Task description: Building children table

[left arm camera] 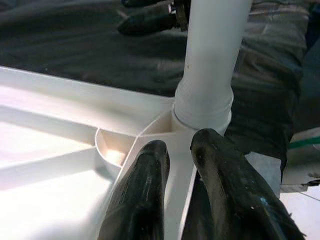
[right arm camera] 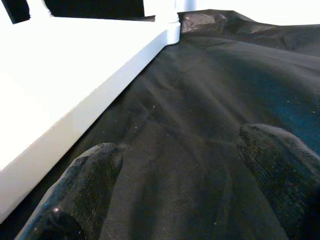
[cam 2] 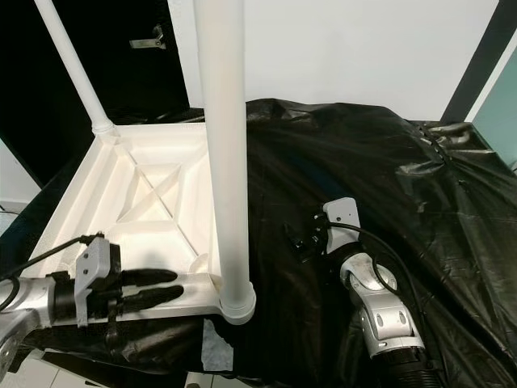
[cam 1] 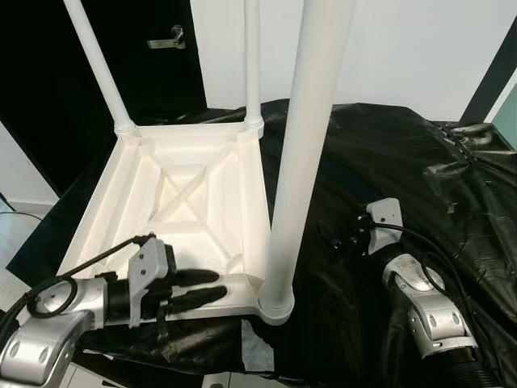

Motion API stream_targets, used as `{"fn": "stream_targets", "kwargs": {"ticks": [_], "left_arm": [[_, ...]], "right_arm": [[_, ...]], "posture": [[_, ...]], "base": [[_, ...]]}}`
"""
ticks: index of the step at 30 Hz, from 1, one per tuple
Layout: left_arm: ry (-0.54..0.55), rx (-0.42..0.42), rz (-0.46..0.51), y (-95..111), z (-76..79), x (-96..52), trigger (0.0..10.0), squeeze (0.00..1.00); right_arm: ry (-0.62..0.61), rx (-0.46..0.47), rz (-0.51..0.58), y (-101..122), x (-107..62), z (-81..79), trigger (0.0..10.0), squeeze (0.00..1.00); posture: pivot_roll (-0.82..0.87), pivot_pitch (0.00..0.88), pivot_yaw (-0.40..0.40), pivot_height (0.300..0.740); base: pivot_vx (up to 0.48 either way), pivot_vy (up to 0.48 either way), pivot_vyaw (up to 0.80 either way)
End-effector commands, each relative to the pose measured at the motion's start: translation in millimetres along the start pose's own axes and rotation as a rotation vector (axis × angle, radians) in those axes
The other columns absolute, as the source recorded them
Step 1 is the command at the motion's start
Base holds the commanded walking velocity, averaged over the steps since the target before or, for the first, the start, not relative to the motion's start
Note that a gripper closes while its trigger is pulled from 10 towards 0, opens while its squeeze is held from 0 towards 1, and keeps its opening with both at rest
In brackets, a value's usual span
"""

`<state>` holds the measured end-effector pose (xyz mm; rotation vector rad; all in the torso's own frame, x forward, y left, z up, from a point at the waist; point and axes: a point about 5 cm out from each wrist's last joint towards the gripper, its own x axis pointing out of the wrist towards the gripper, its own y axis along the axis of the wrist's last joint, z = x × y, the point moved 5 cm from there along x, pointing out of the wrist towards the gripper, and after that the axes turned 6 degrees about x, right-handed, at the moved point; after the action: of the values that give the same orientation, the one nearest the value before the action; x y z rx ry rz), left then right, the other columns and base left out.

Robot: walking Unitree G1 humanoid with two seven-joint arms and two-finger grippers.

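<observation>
White upturned table (cam 1: 186,194); left gripper (cam 1: 214,288) jaws nearly together on rim; right gripper (cam 2: 297,240) jaws apart.

white table top (cam 1: 194,194), black sheet (cam 1: 380,170)

White wall (cam 1: 404,48) behind, plain and evenly lit. Black door (cam 1: 97,73) at back left with a metal lever handle (cam 1: 170,36). Dark vertical strip (cam 1: 493,73) at far right edge of wall, pale teal panel (cam 1: 507,121) just beside it. Crinkled black plastic sheet (cam 1: 388,162) covers the whole work surface, glossy highlights along folds, bunched up toward right rear. White wall section (cam 1: 20,174) low on the left beside the door. Light floor (cam 1: 12,242) at lower left, thin dark cable (cam 1: 6,204) lying on it. Bright indoor light, soft shadows.
</observation>
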<state>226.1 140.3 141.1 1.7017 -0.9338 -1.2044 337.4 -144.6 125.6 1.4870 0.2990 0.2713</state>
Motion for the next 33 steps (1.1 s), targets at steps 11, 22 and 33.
{"fn": "stream_targets", "kwargs": {"ticks": [11, 22, 33], "left_arm": [[-0.022, 0.079, -0.21, -36.3, 10.9, 11.4, 10.0, 0.0], [0.197, 0.143, -0.225, -38.0, -37.2, 25.7, 10.0, 0.0], [0.277, 0.197, -0.234, -38.7, -65.3, 44.2, 10.0, 0.0]], "right_arm": [[-0.011, 0.011, -0.008, -2.9, -0.1, 1.7, 10.0, 0.0], [-0.12, 0.139, 0.106, 11.0, -13.1, 8.6, 10.0, 0.0], [-0.233, 0.118, 0.102, 2.9, -44.1, 9.8, 10.0, 0.0]], "posture": [[0.13, 0.0, -0.004, 0.74], [0.1, 0.0, 0.004, 0.74], [0.05, 0.0, 0.027, 0.74]], "base": [[0.0, 0.0, 0.0], [0.0, 0.0, 0.0], [0.0, 0.0, 0.0]]}}
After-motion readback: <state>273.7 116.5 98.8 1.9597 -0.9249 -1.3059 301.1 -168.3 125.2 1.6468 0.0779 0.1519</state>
